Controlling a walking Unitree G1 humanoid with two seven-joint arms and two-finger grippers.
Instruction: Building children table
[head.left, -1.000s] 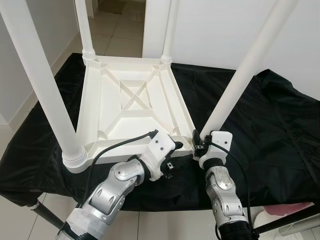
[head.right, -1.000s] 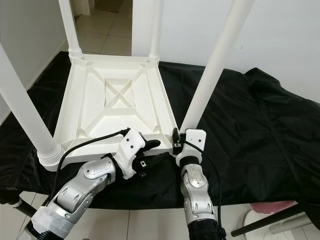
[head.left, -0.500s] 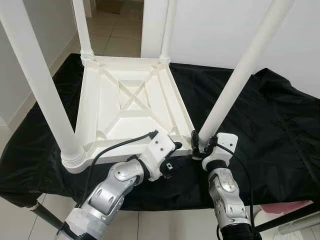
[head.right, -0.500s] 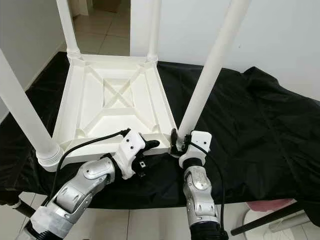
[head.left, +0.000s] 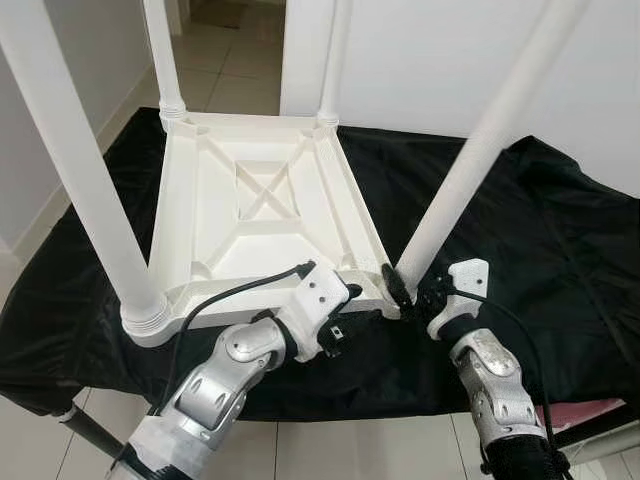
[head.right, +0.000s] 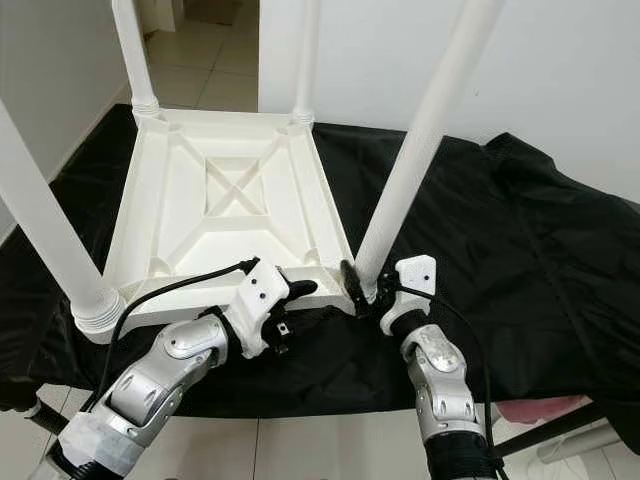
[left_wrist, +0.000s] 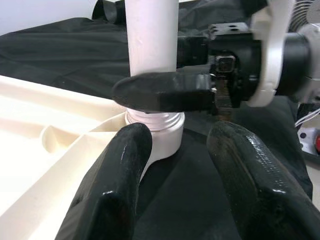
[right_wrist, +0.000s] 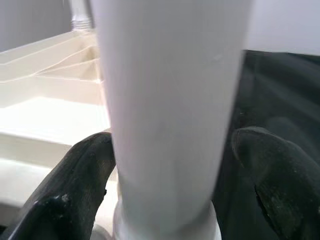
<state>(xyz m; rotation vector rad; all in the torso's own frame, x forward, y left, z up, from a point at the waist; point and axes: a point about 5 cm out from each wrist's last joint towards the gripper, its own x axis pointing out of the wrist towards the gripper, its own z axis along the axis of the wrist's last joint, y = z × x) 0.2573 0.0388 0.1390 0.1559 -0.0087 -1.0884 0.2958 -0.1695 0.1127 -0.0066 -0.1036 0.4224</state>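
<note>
We work at an upturned white plastic children's table (head.left: 265, 215), lying tabletop-down on a black cloth (head.left: 530, 240), its four legs pointing up, the near-right leg (head.left: 480, 150) standing at about 5 o'clock of the underside. Our right gripper (head.left: 412, 290) sits low on that leg, just above its threaded collar (left_wrist: 154, 120), with one black finger (left_wrist: 165, 93) laid across the front of the post and the leg standing between the fingers, which are open around it, with a gap beside it. Our left gripper (head.left: 345, 312) rests at the table's near edge, around 6 o'clock, its fingers (left_wrist: 115, 185) spread apart and grasping nothing, flanking the corner socket. We judge the moulded plastic light, stiff and rather slick, so the smooth round post could slip in the pads; the best hold seems low, near the collar, with the ribbed rim steadied against turning.
</note>
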